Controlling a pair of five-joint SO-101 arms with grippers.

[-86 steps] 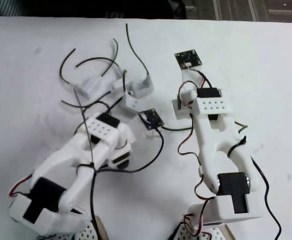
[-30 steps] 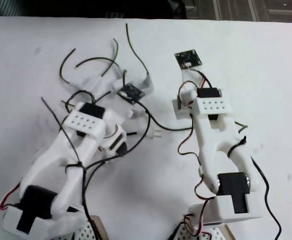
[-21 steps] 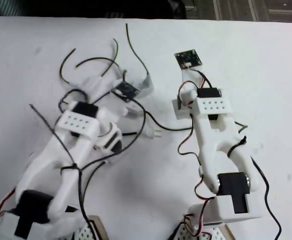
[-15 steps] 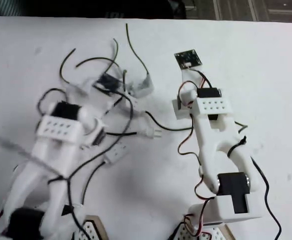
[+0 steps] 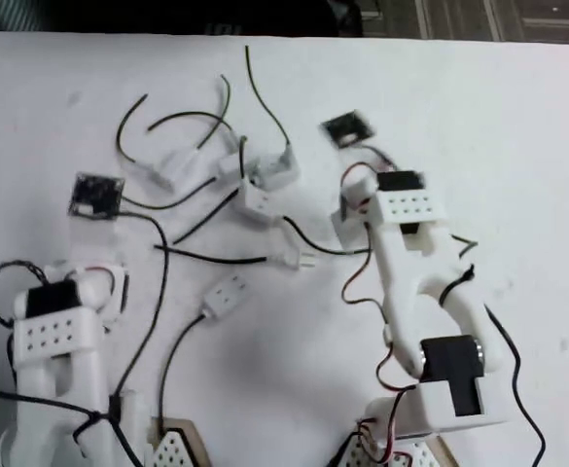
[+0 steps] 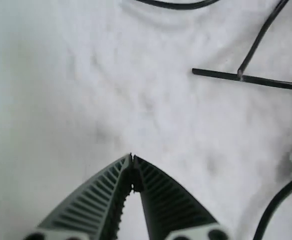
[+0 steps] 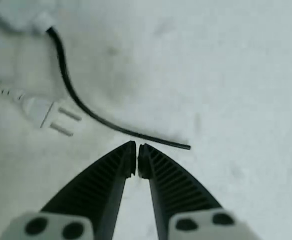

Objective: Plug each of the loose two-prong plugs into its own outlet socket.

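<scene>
Pulled back from the outlet sockets [image 5: 269, 173], the left arm [image 5: 55, 341] sat well away from them over the white table [image 5: 517, 126]. The left gripper [image 6: 132, 172] was closed on nothing. The right gripper [image 7: 137, 160] also had its tips together, empty. A two-prong plug [image 7: 48, 114] lay unplugged near those tips, and a black cord [image 7: 86, 112] ended just beside them.

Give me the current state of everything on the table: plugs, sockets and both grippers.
left gripper: shut, empty, over bare table.
right gripper: shut, empty, near the loose plug.
two-prong plug: loose, lying flat, prongs bare.
outlet socket: lying apart from the plug, nothing plugged in.
cluster of white connectors: bunched together; joined or not, cannot tell.
</scene>
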